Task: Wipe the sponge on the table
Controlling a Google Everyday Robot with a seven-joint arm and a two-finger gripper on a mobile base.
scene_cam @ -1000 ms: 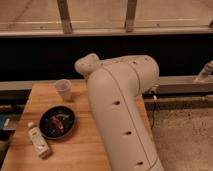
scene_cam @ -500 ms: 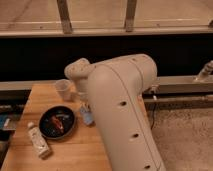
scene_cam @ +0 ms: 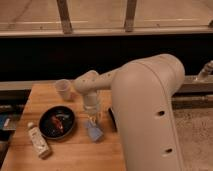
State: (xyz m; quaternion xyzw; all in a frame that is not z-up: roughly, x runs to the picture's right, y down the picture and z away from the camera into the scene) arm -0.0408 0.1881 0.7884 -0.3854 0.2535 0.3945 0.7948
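Gripper point(scene_cam: 92, 119): pointed down over the middle of the surface point(scene_cam: 75, 156), jaws closed tight.
Sponge point(scene_cam: 94, 132): pinched at its top in the jaws, tilted, close to the wood.
Bowl point(scene_cam: 56, 123): dark, just left of it.
Cup point(scene_cam: 63, 88): far left.
Bottle point(scene_cam: 39, 141): near left corner.

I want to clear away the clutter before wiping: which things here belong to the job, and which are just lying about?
For the job: the sponge, pinched in the hand, which hangs low over the table.
Lying about: the dark bowl left of the hand, the clear cup, the small bottle.
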